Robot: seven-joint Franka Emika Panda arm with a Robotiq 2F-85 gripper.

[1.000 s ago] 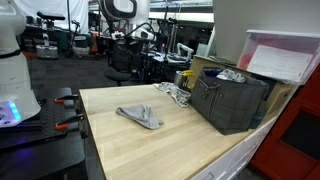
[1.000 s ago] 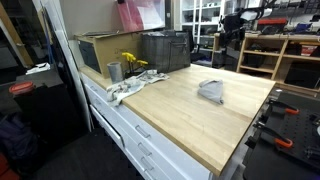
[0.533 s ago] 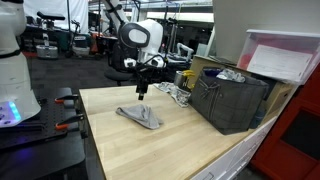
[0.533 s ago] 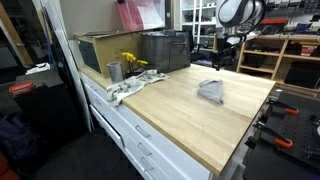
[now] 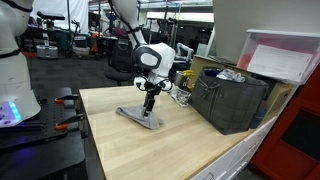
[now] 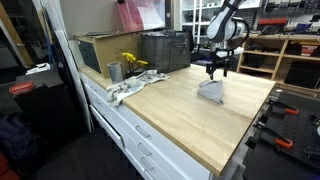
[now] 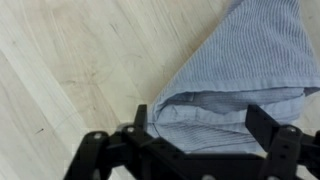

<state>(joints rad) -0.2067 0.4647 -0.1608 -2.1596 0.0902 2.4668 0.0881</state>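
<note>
We see the pincer (image 5: pixel 148 103) hanging just above the cloth (image 5: pixel 140 117), which lies crumpled on the worktop (image 5: pixel 150 150), well apart from the crate (image 5: pixel 232 102). In the wrist view its fingers (image 7: pixel 140 118) stand wide apart on either side of the cloth's folded edge, gripping nothing. We cannot tell whether they touch the fabric.

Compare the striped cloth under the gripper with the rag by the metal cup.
The striped cloth is blue-grey and folded, mid-table; the rag is paler, crumpled, near the edge. The gripper hovers over the cloth, not the rag. Both lie on the wooden table.
</note>
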